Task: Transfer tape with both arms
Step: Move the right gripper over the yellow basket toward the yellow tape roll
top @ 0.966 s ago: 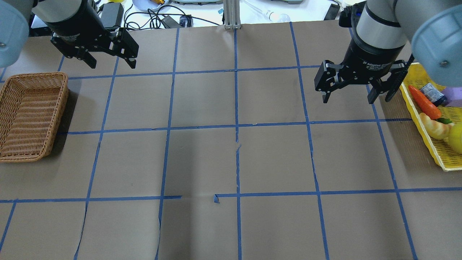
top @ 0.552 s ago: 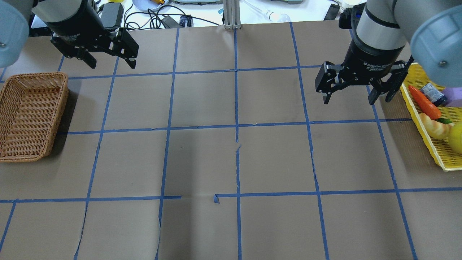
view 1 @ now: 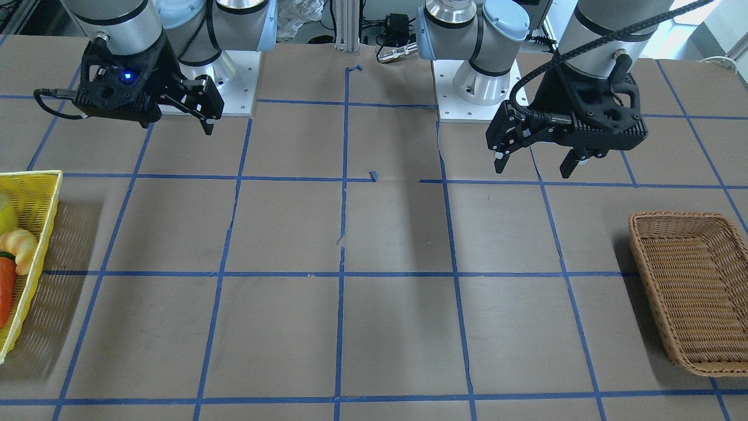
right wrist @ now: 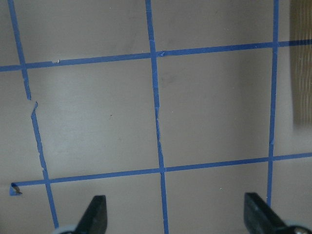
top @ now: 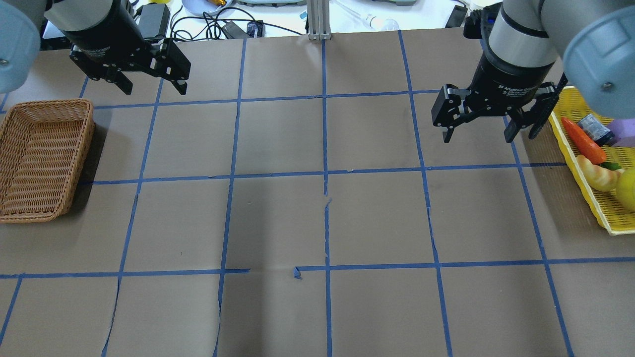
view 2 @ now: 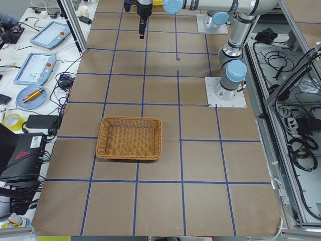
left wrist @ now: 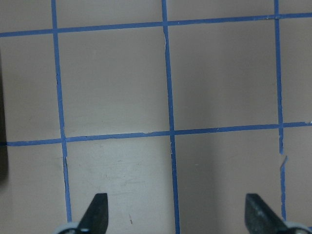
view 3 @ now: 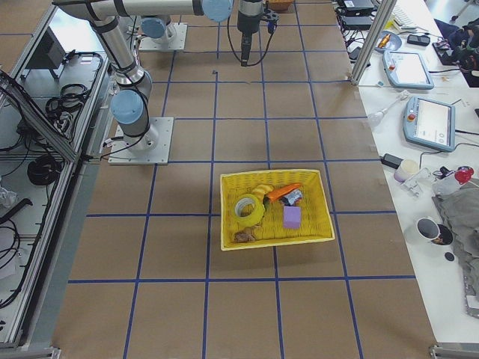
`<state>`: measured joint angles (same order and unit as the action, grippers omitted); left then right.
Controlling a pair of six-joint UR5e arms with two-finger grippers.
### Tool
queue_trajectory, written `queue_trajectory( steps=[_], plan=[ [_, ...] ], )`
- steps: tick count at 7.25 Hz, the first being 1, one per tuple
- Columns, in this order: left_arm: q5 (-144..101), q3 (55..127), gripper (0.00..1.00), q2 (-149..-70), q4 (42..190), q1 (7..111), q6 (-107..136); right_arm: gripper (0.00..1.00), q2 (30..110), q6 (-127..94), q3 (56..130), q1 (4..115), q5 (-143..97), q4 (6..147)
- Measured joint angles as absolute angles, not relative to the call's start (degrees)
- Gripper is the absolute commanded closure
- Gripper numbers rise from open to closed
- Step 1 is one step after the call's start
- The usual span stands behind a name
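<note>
Matt paper, rough wicker, shiny plastic
Matt brown paper table cover [top: 278,139]; rough tan woven wicker basket [top: 39,158] at left; yellow perforated plastic tray [top: 598,203] at right; glossy translucent yellow tape roll [view 3: 253,215].

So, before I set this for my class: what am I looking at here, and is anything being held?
Two silver-grey robot arms work at a brown table marked with blue grid lines. Each ends in a black two-finger hand; the left hand and right hand are both open, holding nothing. One camera looks from behind the robot, one faces it, two look from the table's ends, and one rides each wrist, looking down at the table. An empty brown wicker basket lies on the robot's left. A yellow plastic tray on its right holds a yellow translucent tape roll and other small items.
</note>
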<state>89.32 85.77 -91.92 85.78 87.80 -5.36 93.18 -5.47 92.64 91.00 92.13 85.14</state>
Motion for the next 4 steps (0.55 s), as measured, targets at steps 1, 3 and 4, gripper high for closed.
queue_trajectory(
  steps=[1,3,4],
  plan=[
    [89.3,85.8,0.00,-91.9,85.8,87.8,-5.4,0.00,93.2,-5.4,92.7,91.0,92.2,85.2],
    [89.3,85.9,0.00,-91.9,85.8,87.8,-5.4,0.00,93.0,-0.8,92.5,89.1,92.7,86.1],
    [89.3,85.9,0.00,-91.8,85.8,87.8,-5.4,0.00,93.0,5.3,92.4,86.6,92.8,86.9]
  ],
)
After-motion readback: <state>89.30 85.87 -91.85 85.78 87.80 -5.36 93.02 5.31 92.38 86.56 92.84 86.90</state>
